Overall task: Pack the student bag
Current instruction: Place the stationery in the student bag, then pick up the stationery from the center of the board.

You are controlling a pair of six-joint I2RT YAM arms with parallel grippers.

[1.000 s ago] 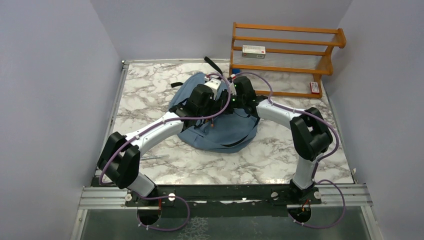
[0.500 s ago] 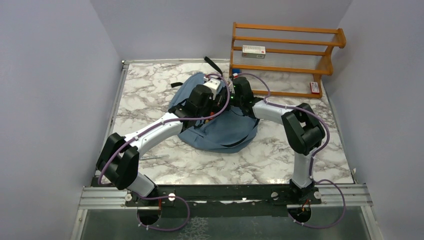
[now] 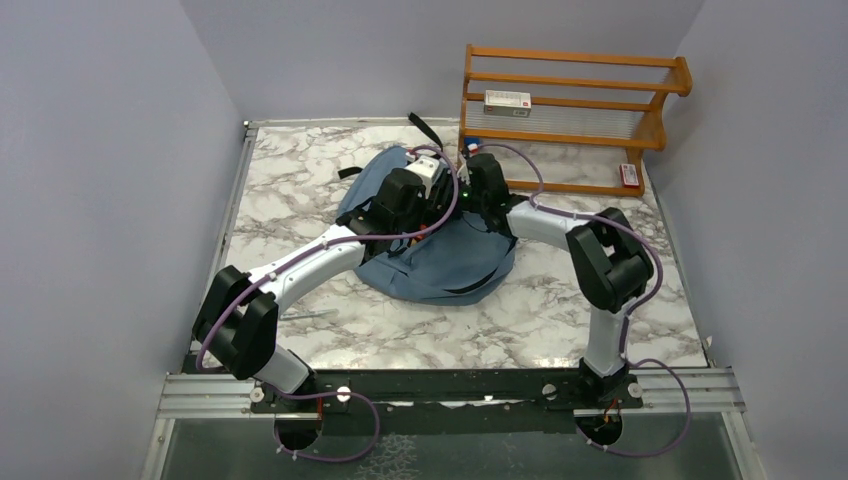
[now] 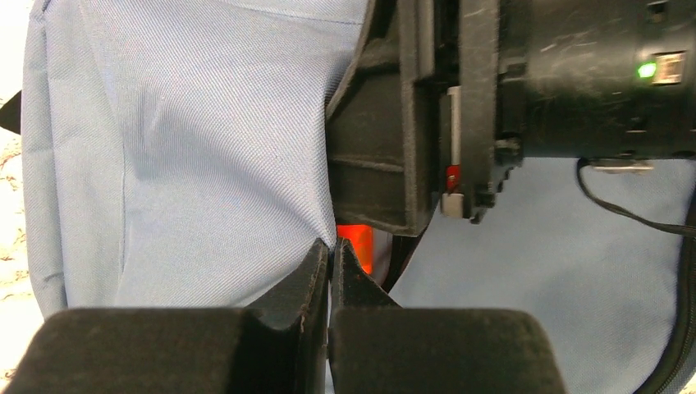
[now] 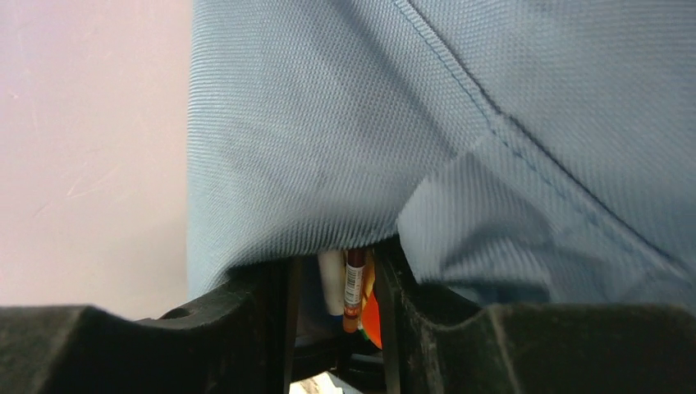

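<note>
**Bag lip lifted, pens let go beneath it**

The student bag [image 3: 440,265] lies mid-way across the marble surface [image 3: 560,320], with both arms reaching over its far end. The left jaws are clenched on a fold of the blue fabric, which tents up toward their tips. I judge this lifts the lip of the opening so the other arm can work under it. The right jaws stand parted beneath that lip, with a white pen [image 5: 331,283] and a brown pen [image 5: 354,283] loose in the gap (something orange sits just behind), so these look dropped off inside, not gripped. The brown pen carries a barcode sticker, its digits too small to read. On the wooden rack [image 3: 575,60] at the far right, a white box [image 3: 507,100] shows red print, likewise illegible.
</note>
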